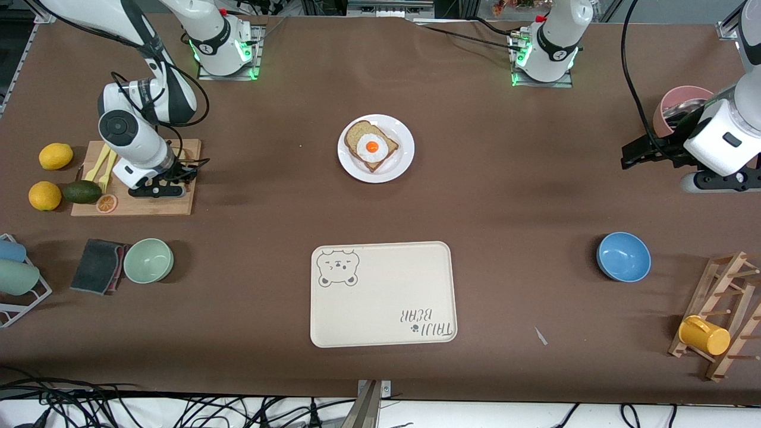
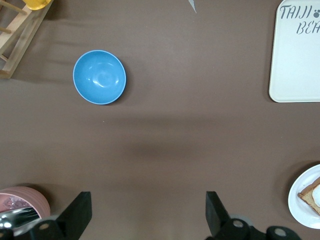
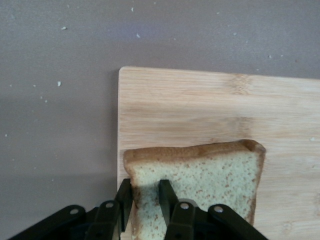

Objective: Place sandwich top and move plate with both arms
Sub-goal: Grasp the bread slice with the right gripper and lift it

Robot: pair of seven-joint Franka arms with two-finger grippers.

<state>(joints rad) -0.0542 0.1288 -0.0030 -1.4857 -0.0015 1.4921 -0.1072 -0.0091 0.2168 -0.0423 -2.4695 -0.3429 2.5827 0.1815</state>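
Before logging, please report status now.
Right gripper closing on sandwich top, on cutting board. Left gripper open, waiting. Plate unobstructed.

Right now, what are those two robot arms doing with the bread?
The right end effector is down on the wooden cutting board at the right arm's end of the table, its fingers closing on the edge of the sandwich top, which lies on the board. The plate sits mid-table with the egg-topped bread slice on it, waiting for its lid. The left end effector waits open over bare table, near the pink cup. The bear tray lies nearer the front camera than the plate.
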